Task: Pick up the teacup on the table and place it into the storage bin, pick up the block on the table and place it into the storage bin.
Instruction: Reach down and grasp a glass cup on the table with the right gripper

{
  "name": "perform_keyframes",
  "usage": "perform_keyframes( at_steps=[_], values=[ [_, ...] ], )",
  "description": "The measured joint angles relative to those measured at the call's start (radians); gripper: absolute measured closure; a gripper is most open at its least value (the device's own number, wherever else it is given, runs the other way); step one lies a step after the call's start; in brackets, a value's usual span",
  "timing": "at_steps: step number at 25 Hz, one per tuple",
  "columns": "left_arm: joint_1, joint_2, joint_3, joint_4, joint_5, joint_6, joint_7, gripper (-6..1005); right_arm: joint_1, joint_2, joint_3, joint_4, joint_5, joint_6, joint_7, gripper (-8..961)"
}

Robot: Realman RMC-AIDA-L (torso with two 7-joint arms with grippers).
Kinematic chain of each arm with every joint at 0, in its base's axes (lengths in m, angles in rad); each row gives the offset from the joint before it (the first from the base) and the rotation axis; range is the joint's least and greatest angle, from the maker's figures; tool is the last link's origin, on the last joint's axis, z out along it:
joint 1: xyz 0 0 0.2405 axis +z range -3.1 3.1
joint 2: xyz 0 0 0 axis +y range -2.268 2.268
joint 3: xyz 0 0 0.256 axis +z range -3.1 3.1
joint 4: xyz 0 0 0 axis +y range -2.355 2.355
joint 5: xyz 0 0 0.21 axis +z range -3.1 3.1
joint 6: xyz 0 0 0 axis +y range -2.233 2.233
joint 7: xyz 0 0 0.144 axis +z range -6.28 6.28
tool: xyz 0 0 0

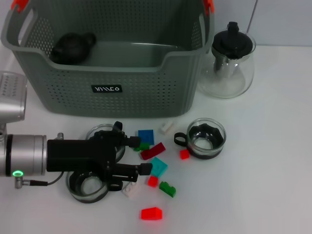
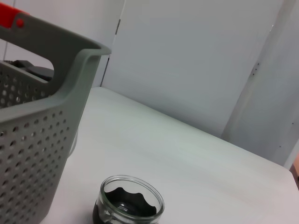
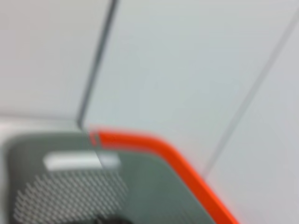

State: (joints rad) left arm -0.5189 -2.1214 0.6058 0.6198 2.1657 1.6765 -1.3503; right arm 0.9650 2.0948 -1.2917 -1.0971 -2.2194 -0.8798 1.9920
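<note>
The grey-green storage bin [image 1: 107,73] stands at the back of the table, and its corner [image 2: 37,140] shows in the left wrist view. A glass teacup [image 1: 206,139] with a dark insert sits right of centre and also shows as the teacup [image 2: 128,205] in the left wrist view. Two more glass cups [image 1: 87,189] [image 1: 100,131] lie under and behind my left arm. Loose blocks lie scattered: blue [image 1: 146,136], dark red [image 1: 153,151], teal [image 1: 157,167] and red [image 1: 151,213]. My left gripper [image 1: 140,156] hovers open, low over the table, its tips just left of the dark red block. The right gripper is out of view.
A glass teapot [image 1: 229,63] with a black lid stands right of the bin. A black pot [image 1: 73,47] lies inside the bin at its left end. Small red [image 1: 184,154], green [image 1: 167,188] and white [image 1: 166,126] blocks lie around the cups.
</note>
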Motion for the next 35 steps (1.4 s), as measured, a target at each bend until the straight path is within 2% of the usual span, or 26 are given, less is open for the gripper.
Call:
perform_keyframes(
  at_steps=[3,6,11,13,17,19,24,30,35],
  values=[
    [0.002,0.000,0.000,0.000,0.000,0.001,0.001,166,-0.095,-0.009,0.014,-0.179,0.117,-0.167,-0.015,314],
    [0.003,0.000,0.000,0.000,0.000,0.003,0.001,166,-0.164,-0.024,0.055,-0.272,0.209,-0.394,-0.040,313],
    [0.005,0.000,0.000,0.000,0.001,0.005,0.001,167,-0.212,-0.045,0.174,-0.281,0.237,-0.780,-0.079,313],
    [0.006,0.000,0.000,0.000,0.001,0.005,0.002,167,-0.235,-0.054,0.207,-0.276,0.227,-0.889,-0.090,313],
    [0.006,0.000,0.000,0.000,0.004,0.005,0.003,167,-0.265,-0.067,0.225,-0.262,0.162,-1.023,-0.089,314],
    [0.006,0.000,0.001,0.000,0.006,0.004,0.003,167,-0.268,-0.064,0.222,-0.243,0.087,-1.047,-0.083,314],
    [0.007,0.000,0.002,0.000,0.006,0.000,0.005,168,-0.222,-0.032,0.210,-0.135,-0.126,-1.020,-0.102,317],
    [0.007,0.000,0.002,-0.001,0.002,-0.007,0.017,169,-0.162,0.000,0.134,-0.012,-0.282,-0.863,-0.104,326],
    [0.007,-0.002,0.002,-0.004,0.001,-0.015,0.027,169,-0.151,0.003,0.025,0.021,-0.297,-0.735,-0.094,326]
  ],
)
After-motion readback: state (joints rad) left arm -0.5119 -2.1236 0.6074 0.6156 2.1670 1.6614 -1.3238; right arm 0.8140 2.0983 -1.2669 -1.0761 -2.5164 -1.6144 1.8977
